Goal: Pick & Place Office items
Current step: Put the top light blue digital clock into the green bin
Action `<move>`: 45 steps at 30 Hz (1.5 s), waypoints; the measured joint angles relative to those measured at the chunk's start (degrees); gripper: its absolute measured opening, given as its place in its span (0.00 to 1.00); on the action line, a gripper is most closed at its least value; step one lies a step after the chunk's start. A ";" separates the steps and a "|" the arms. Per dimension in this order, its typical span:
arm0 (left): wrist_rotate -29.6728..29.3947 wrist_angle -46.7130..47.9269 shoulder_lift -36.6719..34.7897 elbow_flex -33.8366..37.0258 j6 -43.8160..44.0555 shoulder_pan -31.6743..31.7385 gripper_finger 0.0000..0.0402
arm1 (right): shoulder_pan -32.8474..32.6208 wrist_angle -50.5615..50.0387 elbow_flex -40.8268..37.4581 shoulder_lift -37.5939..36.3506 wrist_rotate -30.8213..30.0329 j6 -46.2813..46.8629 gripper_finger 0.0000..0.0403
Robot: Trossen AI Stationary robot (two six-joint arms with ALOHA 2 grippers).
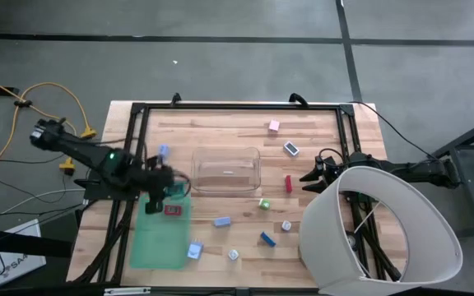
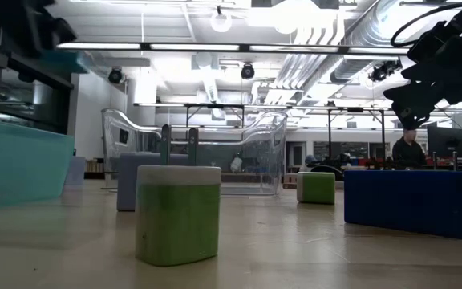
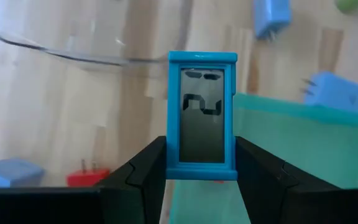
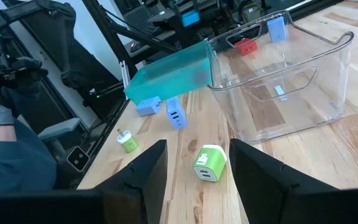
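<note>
The blue framed piece with the little grey screen [image 3: 202, 115] sits upright between my left fingers [image 3: 138, 171], pinched only across its lower end, so most of it stands free above the pads. That is my worry: held so low, it could pivot or slide out if I swing the wrist sharply. My left gripper [image 1: 156, 196] hangs over the far edge of the green tray, just beside the clear bin [image 1: 225, 171], with a red piece [image 1: 173, 210] in the tray under me. If the bin is where this goes — my guess, not a certainty — its wall stands close and tall, and a low carry would knock the piece against the rim and twist it loose. A drop from here would land among the other pieces and scatter them. My right gripper [image 4: 193, 180] waits on the far side of the bin, jaws parted and empty, pointing toward a green-and-white block [image 4: 207, 163] — well apart from the left, though reaching in together would crowd the bin.
</note>
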State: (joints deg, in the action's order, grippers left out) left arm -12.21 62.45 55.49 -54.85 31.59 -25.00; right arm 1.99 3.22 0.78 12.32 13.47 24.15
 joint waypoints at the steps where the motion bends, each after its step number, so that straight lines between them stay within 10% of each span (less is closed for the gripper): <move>1: -0.77 0.06 0.24 0.23 1.69 -2.30 0.39 | -0.01 -0.01 0.00 0.00 0.01 -0.01 0.40; 14: -6.49 -11.07 2.49 9.28 17.90 -19.52 0.39 | 0.01 0.00 0.00 0.02 0.02 -0.01 0.40; 45: -2.81 -36.96 9.53 28.54 27.84 -24.08 0.39 | 0.00 -0.01 0.00 0.00 0.01 -0.01 0.40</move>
State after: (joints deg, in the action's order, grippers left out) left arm -15.02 25.49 65.02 -26.30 59.44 -49.08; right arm 1.99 3.21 0.78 12.32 13.49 24.14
